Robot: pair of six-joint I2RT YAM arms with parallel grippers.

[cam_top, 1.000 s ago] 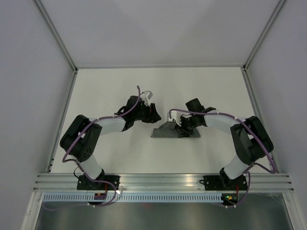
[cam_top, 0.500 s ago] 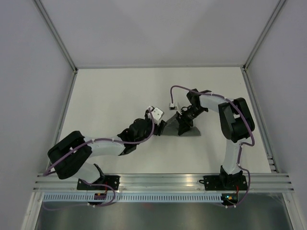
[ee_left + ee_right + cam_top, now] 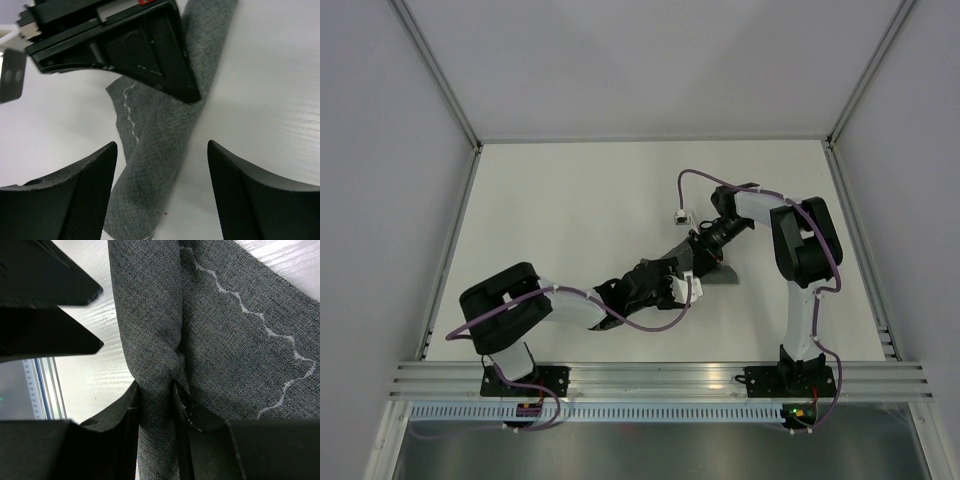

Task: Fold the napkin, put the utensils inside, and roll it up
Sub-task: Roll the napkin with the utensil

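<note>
Dark grey fabric napkin (image 3: 225,340) lies half rolled, no utensil visible. Right gripper (image 3: 155,395) pinches it; left gripper (image 3: 162,150), at its seven o'clock, gapes open

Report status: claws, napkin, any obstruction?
Left claw open, straddling napkin. Right claw shut on napkin fold. Utensils not visible. Right claw directly ahead of left.

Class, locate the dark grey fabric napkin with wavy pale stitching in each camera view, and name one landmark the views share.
Top external: the napkin lies right of centre.
Left wrist: the napkin runs from top centre to bottom left.
Right wrist: the napkin fills centre and right.
Shared landmark: the right gripper pinching it.
</note>
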